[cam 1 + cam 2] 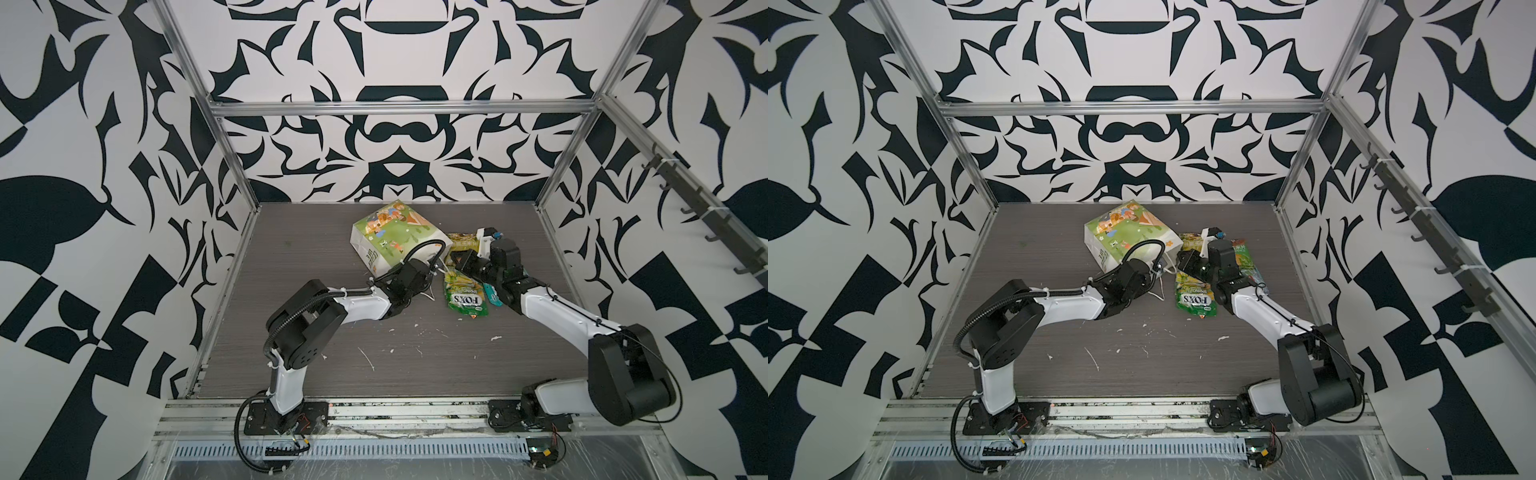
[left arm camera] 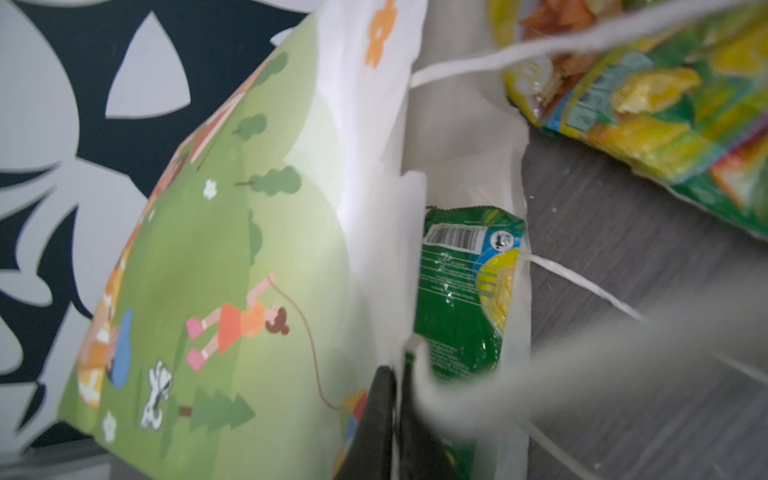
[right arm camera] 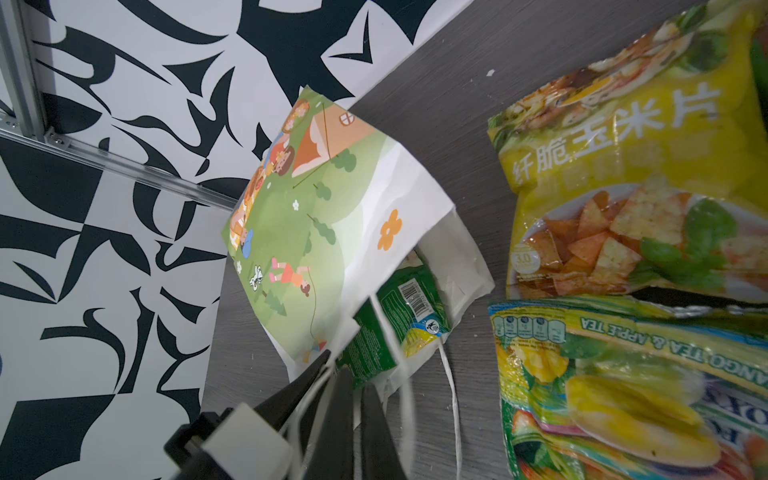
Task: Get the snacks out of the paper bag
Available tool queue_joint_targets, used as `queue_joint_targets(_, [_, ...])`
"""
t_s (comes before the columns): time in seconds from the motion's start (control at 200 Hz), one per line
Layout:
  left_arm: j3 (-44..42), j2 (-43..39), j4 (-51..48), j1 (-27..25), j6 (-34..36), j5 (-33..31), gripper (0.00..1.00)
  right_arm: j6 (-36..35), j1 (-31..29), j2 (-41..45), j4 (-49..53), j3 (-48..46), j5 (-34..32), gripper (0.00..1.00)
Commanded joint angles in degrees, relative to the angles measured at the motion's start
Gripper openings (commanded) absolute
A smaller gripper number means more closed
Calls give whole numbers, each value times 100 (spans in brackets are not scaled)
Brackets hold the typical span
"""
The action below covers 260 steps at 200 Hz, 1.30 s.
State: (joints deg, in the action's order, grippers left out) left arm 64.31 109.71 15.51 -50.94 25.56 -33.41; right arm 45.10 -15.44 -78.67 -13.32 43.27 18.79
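The paper bag [image 1: 386, 232] is lying on its side on the table [image 1: 332, 353], and its mouth is facing both grippers. The left gripper [image 2: 397, 374] is standing closed, and it seems to be pinching the white upper rim of the bag, because thin paper is showing between its tips. The right gripper [image 3: 357, 382] is also closed, just beside the left one at the mouth. A white cord handle [image 3: 451, 374] is hanging near its tips, but I cannot tell if it is holding anything.

One green packet [image 2: 465, 291] is sitting just beyond the left jaws, inside the mouth. The yellow chip packet [image 3: 623, 166] and the FOX'S packet [image 1: 467, 297] are lying outside, to the side of the right jaws, away from the bag. A teal packet [image 1: 494, 296] is touching the FOX'S packet.

I am judging the packets to be light, glossy and probably slippery, with brittle contents. The flat sealed edge is looking like the safest place to grip. The bag is thin paper and may slide or tear.

The wrist views are showing the packet inside the bag, whereas in both top views the arms are covering the mouth. Only the top views are showing the teal packet.
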Motion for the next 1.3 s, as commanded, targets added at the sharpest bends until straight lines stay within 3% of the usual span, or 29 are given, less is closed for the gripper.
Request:
queue_joint_targets(0.0, [208, -118, 54, 106, -49, -284, 0, -62, 24, 216, -183, 18, 74, 3])
queue_joint_targets(0.15, [371, -519, -285, 265, -412, -353, 0, -193, 23, 266, -92, -26, 246, 3])
queue_joint_targets(0.33, [418, -1007, -667, 438, -833, 55, 0, -199, -241, 113, -402, -90, 765, 5])
queue_joint_targets(0.64, [899, -1338, -1542, 655, -1455, 484, 0, 385, -1053, -711, -904, 327, 613, 9])
queue_joint_targets(0.85, [1004, -1330, -1700, 663, -1566, 304, 0, 972, -1119, -1061, -662, 421, 313, 23])
queue_joint_targets(0.94, [1004, -1312, -1735, 662, -1676, 282, 0, 1023, -1119, -1050, -379, 441, 120, 36])
queue_joint_targets(1.15, [1041, -1311, -1753, 657, -1865, 330, 0, 1129, -1110, -1389, -183, 852, 50, 37])
queue_joint_targets(1.295, [1185, -1329, -1908, 660, -1940, 362, 0, 1587, -1110, -1786, -198, 1141, 94, 39])
